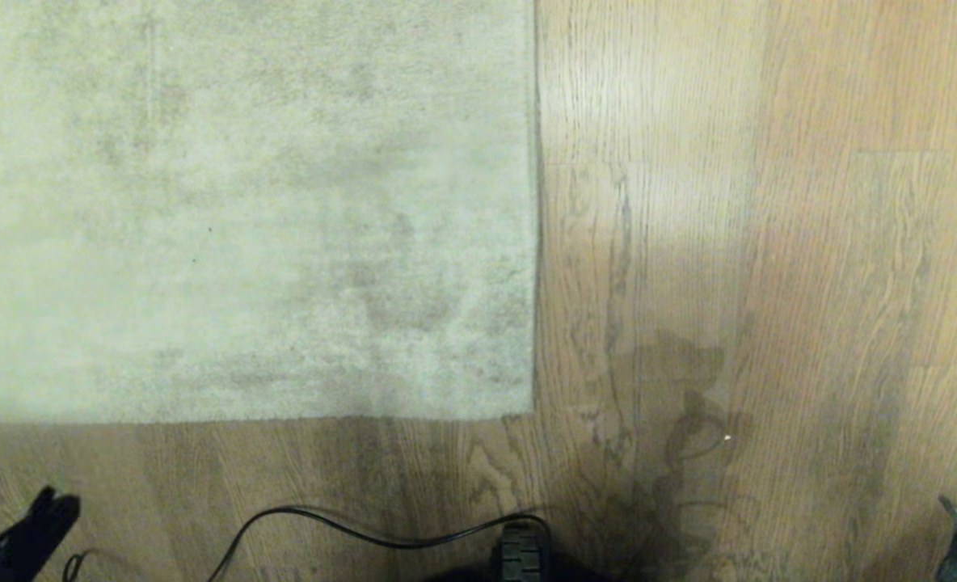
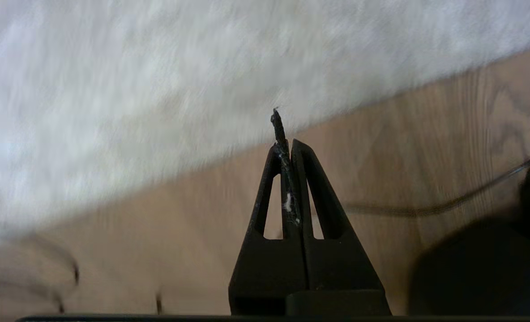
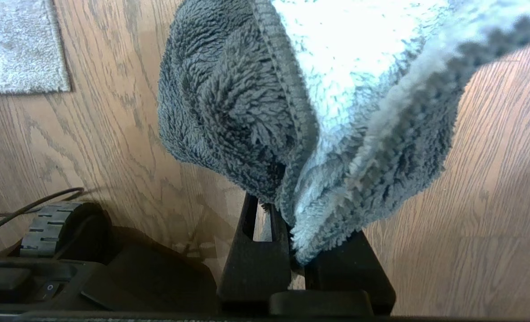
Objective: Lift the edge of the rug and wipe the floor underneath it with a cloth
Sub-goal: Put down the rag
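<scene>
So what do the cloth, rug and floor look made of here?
Cloth: plush microfibre-like fleece, dark grey with a paler side, long fuzzy fibres. Rug: short-pile textile, mottled matte grey-beige. Floor: wood or wood-look planks, grain streaks, slight sheen.

Pretty soft indoor light overall. Head view has a pale sheen band across the floor (image 1: 656, 105) up top and the robot's own murky shadow lower down. Left wrist view is heavily motion-smeared, the rug (image 2: 157, 89) is just streaks. In the right wrist view the cloth (image 3: 359, 58) blows out white on its pale side.
</scene>
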Tool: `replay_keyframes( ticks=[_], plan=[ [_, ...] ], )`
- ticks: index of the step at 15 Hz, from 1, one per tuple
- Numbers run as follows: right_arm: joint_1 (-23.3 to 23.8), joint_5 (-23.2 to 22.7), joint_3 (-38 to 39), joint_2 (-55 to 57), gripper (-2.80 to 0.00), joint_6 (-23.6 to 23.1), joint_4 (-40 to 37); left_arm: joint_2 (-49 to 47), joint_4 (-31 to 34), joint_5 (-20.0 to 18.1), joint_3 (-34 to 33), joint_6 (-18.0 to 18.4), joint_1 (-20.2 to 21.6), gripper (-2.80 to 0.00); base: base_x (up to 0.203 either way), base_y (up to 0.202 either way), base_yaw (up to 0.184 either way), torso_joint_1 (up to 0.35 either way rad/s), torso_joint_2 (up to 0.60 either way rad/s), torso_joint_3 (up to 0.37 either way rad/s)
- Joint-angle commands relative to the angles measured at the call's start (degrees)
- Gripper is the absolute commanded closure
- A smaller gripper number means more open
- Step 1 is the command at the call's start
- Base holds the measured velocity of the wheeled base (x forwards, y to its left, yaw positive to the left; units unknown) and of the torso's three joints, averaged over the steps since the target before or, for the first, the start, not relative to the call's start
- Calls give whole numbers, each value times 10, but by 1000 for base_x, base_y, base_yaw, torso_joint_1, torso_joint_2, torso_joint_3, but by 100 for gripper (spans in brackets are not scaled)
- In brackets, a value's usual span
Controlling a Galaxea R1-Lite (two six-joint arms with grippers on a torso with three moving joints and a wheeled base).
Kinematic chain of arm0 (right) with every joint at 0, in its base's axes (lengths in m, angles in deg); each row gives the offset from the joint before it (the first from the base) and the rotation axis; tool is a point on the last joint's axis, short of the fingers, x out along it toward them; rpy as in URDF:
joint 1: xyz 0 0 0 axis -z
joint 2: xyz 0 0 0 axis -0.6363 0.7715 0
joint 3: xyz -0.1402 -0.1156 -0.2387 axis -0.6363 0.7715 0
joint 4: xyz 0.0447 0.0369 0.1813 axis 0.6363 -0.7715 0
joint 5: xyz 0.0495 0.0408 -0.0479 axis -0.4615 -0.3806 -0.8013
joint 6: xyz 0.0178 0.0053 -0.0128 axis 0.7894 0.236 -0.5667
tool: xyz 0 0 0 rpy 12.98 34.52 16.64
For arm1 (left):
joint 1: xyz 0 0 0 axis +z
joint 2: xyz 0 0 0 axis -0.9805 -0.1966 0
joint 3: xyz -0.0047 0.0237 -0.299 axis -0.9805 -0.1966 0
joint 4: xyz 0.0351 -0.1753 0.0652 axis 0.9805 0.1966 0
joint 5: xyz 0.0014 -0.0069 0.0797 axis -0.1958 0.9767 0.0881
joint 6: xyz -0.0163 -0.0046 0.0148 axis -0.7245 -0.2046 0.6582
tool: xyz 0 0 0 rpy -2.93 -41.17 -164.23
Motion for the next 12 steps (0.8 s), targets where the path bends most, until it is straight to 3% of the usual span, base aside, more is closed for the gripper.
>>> replay_keyframes(
  ticks=[1, 2, 4, 6, 12],
  plan=[
    [0, 0, 0, 1, 0, 0, 0, 196, 134, -3, -16, -17, 35, 0, 0, 0, 0, 0, 0, 0],
    [0, 0, 0, 1, 0, 0, 0, 226, 179, -5, -17, -31, 47, 0, 0, 0, 0, 0, 0, 0],
    [0, 0, 0, 0, 0, 0, 0, 277, 208, -8, -18, -73, 57, 0, 0, 0, 0, 0, 0, 0],
    [0, 1, 0, 1, 0, 1, 0, 313, 212, -33, -25, -145, 58, 0, 0, 0, 0, 0, 0, 0],
    [0, 1, 0, 1, 0, 3, 0, 313, 223, -36, -27, -175, 58, 0, 0, 0, 0, 0, 0, 0]
  ],
)
